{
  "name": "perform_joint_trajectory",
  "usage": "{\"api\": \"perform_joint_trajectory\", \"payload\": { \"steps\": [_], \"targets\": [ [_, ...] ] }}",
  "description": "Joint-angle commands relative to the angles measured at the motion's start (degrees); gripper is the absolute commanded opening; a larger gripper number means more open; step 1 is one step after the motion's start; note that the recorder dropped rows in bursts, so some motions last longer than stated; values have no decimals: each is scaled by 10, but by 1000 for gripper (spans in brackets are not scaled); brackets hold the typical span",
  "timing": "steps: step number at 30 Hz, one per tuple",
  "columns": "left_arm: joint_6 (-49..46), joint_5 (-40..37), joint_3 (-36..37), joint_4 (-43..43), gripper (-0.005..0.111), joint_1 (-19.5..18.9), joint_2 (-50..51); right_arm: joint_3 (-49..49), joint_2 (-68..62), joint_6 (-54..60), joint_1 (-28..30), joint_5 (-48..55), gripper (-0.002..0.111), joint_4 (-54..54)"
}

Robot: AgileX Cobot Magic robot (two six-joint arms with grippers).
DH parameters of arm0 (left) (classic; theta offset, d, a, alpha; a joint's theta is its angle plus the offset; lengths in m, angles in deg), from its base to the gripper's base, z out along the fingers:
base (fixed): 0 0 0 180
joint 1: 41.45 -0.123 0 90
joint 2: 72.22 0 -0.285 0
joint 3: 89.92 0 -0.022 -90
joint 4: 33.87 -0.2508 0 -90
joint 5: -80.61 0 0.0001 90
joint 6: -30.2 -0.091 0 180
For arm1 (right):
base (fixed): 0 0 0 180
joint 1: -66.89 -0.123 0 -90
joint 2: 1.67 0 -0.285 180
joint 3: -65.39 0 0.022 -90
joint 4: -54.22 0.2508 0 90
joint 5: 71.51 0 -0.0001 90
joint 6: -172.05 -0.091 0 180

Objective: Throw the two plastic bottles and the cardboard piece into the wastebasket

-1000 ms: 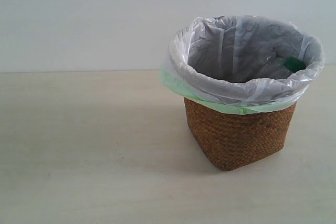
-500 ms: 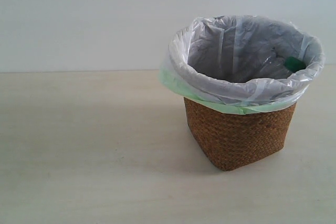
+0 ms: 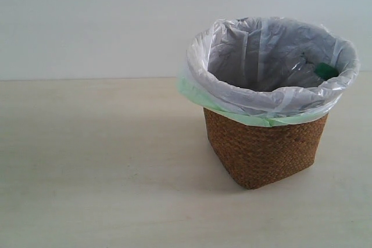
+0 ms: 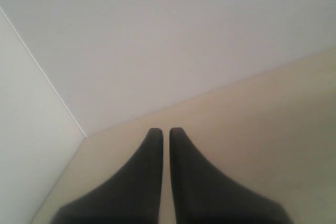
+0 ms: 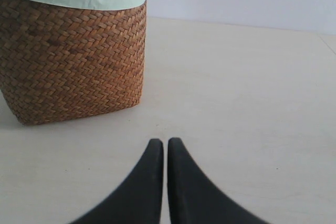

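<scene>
The brown wicker wastebasket (image 3: 264, 152) stands right of centre on the pale table, lined with a white bag (image 3: 232, 45) over a pale green one. Inside it, by the right rim, a green cap (image 3: 326, 71) and a clear plastic bottle (image 3: 302, 72) show. The second bottle and the cardboard piece are out of view. The left gripper (image 4: 166, 131) is shut and empty, facing bare table and wall. The right gripper (image 5: 166, 142) is shut and empty, low over the table a short way from the wastebasket (image 5: 68, 61). Neither gripper appears in the exterior view.
A pale wooden table (image 3: 99, 172) runs to a white wall (image 3: 87, 21) behind. In the left wrist view a wall corner (image 4: 52, 93) meets the table edge.
</scene>
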Motion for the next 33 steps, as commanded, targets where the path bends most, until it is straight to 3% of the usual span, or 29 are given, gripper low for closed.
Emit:
{"api": "perform_joint_trajectory", "payload": {
  "steps": [1, 23, 33],
  "targets": [
    [2, -36, 3, -6, 4, -2, -1, 0, 3, 0, 3, -5, 0, -1],
    [2, -37, 3, -5, 4, -2, -1, 0, 3, 0, 3, -5, 0, -1],
    [8, -105, 3, -1, 4, -2, -1, 0, 3, 0, 3, -5, 0, -1]
  ]
}}
